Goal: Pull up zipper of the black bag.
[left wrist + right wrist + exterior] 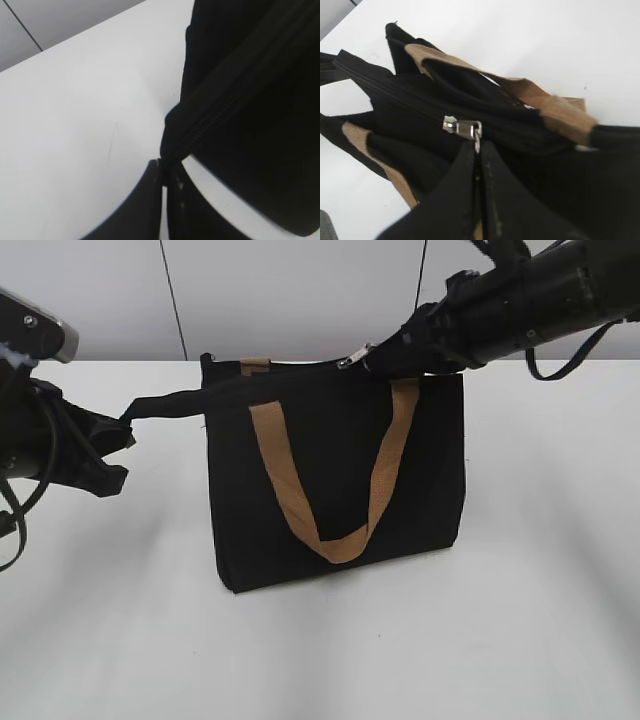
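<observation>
The black bag [330,470] stands upright on the white table, with tan webbing handles [340,530]. Its black zipper tape tail [170,400] stretches out to the left. My left gripper [125,430] is shut on the end of that tail; it also shows in the left wrist view [164,167]. The silver zipper slider [350,360] sits at the bag's top, right of the middle. My right gripper [478,150] is shut on the slider's pull tab, and the slider [462,127] lies on the closed zipper line in the right wrist view.
The white table [520,620] spreads all round the bag. A pale wall with dark seams [170,290] rises behind it. The right arm's black body [540,290] hangs over the bag's top right corner.
</observation>
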You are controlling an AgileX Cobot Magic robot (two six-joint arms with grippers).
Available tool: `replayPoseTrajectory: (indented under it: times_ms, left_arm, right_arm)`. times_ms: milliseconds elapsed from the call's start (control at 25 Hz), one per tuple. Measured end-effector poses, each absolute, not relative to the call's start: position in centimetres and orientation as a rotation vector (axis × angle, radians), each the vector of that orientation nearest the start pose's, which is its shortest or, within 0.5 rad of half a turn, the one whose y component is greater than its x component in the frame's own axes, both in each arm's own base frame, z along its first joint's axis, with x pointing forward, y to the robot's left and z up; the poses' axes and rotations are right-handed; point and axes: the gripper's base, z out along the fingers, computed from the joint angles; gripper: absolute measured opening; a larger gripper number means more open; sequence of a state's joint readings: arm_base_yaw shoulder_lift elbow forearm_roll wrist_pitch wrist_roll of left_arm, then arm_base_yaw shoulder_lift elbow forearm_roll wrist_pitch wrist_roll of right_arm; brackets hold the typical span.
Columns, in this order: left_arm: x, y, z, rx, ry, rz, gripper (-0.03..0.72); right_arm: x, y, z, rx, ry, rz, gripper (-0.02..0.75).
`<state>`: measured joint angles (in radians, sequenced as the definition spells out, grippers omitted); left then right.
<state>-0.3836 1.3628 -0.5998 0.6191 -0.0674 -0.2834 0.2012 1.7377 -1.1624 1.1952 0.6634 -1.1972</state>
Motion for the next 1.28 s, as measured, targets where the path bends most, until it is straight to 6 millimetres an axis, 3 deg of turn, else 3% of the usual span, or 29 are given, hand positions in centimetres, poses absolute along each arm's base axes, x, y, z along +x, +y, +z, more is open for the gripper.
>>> replayPoseTrajectory:
  times_ms: [280, 600, 760, 840, 1000, 1080, 1280]
  left_arm:
    - [24.2, -10.1, 21.5, 0.79, 2.047, -0.07, -0.01]
    - [24.3, -10.3, 21.5, 0.784, 2.037, -0.082, -0.01]
    - [24.3, -10.2, 21.6, 0.616, 2.086, -0.163, -0.002]
    - [24.4, -10.2, 21.6, 0.536, 2.111, -0.197, 0.05]
    - [24.1, -9.8, 21.7, 0.381, 2.177, -0.246, 0.342]
    - [23.7, -9.5, 21.7, 0.292, 2.241, -0.265, 0.467]
    - [22.5, -8.9, 22.6, 0.176, 2.376, -0.28, 0.507]
  right_arm:
    - [35.8, 8.1, 25.5, -0.505, 2.219, 0.711, -0.001]
    - [35.7, 8.0, 25.5, -0.5, 2.225, 0.725, -0.001]
    - [35.7, 8.1, 25.7, -0.487, 2.22, 0.757, 0.029]
    - [35.6, 8.2, 25.8, -0.485, 2.217, 0.783, 0.104]
    - [34.9, 8.3, 26.8, -0.532, 2.2, 0.797, 0.344]
    - [34.3, 8.3, 27.5, -0.565, 2.187, 0.791, 0.414]
    - [32.8, 8.2, 28.5, -0.666, 2.23, 0.76, 0.456]
